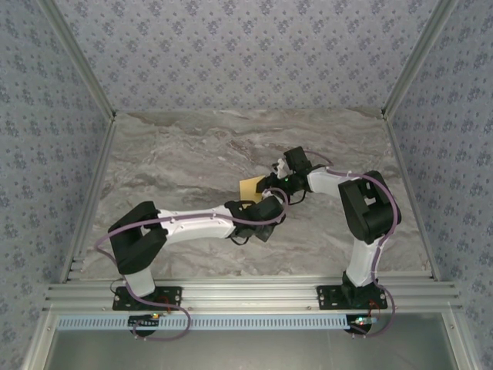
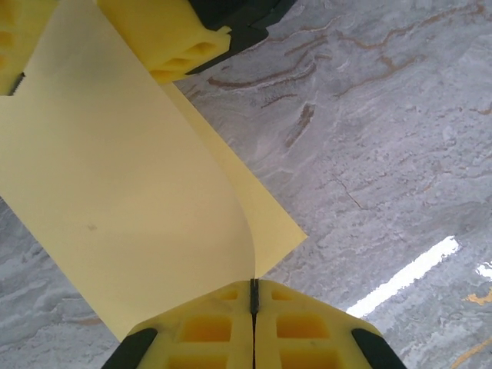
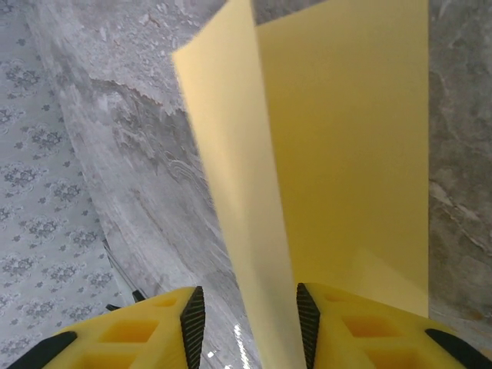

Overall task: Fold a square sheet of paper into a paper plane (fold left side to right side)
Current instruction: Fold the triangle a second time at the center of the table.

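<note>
One sheet (image 2: 115,192) — left tool (image 2: 254,296) pinches it.

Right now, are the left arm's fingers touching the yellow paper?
Touching. In the left wrist view the left fingers are shut together, and the yellow paper sheet curls down into the seam between them, pinched there.

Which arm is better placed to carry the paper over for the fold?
Probably left: the left jaws are shut on the paper, while the right jaws stand apart with it loose between them.
</note>
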Tool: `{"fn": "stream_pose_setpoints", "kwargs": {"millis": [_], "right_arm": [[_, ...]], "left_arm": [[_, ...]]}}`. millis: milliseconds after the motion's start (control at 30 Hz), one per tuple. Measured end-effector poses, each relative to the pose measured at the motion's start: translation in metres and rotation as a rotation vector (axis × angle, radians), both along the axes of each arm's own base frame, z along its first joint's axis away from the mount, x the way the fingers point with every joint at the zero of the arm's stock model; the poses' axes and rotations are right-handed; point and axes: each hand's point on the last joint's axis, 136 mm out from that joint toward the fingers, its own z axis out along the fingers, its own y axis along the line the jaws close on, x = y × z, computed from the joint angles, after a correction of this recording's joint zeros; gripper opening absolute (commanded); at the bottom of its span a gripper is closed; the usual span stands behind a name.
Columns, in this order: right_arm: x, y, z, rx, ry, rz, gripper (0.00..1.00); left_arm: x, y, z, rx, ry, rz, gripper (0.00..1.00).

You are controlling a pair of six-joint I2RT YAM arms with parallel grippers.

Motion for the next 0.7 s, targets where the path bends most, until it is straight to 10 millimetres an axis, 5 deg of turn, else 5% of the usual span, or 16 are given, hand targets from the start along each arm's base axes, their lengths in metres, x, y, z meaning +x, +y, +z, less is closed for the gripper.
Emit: {"fn": "stream_pose_setpoints", "kwargs": {"millis": [233,367,567,700], "right_arm": [[0.015,-0.011,0.041,0.054,-0.149,-0.050,0.72],[0.015,-0.029,0.060,0.053,-0.230,-0.096,0.76],[-0.002,-0.048,0.064,0.011,-0.291,-0.118,0.53],[-0.022,-0.049,0.045,-0.022,-0.256,-0.097,0.32]], "left_arm": [[0.008,0.011,-0.002,-0.088,0.092,0.028,0.04],[0.015,0.015,0.005,-0.187,0.152,0.045,0.04],[0.024,0.029,0.011,-0.332,0.251,0.072,0.04],[0.030,0.040,0.007,-0.385,0.316,0.089,0.04]]}}
